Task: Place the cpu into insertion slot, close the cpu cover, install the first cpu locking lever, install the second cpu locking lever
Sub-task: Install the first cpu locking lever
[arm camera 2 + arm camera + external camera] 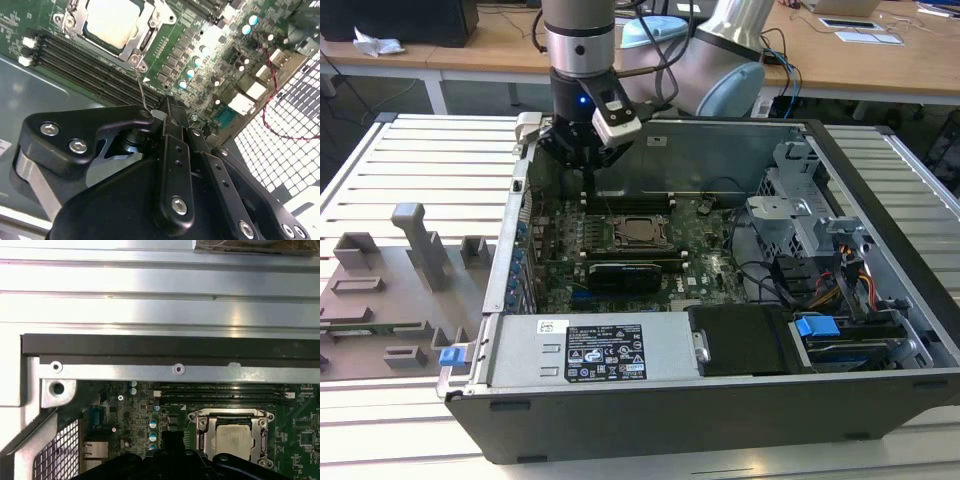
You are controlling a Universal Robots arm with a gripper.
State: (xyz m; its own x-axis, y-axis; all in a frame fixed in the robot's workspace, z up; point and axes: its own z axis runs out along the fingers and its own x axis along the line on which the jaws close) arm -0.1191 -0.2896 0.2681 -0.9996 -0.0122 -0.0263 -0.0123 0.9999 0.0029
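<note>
In the second wrist view the gripper (pixel 167 103) is nearest, its black fingers (pixel 172 150) drawn together to a narrow tip with nothing seen between them. A thin wire lever (pixel 139 82) runs from the cover's corner to just beside that tip, where its end goes out of sight behind the gripper; whether it is pinched cannot be told. Beyond lies the cpu (pixel 112 22), flat in the slot (pixel 620 240) with the cover (pixel 147 40) shut over its edges. In the exterior view the gripper (pixel 588 160) hangs over the board's (pixel 705 262) far side, towards the exterior view's left of the cpu (pixel 638 232). The power supply (pixel 520 350) at the case's near wall bears a black-and-white label (pixel 605 350); its print is too small to read.
</note>
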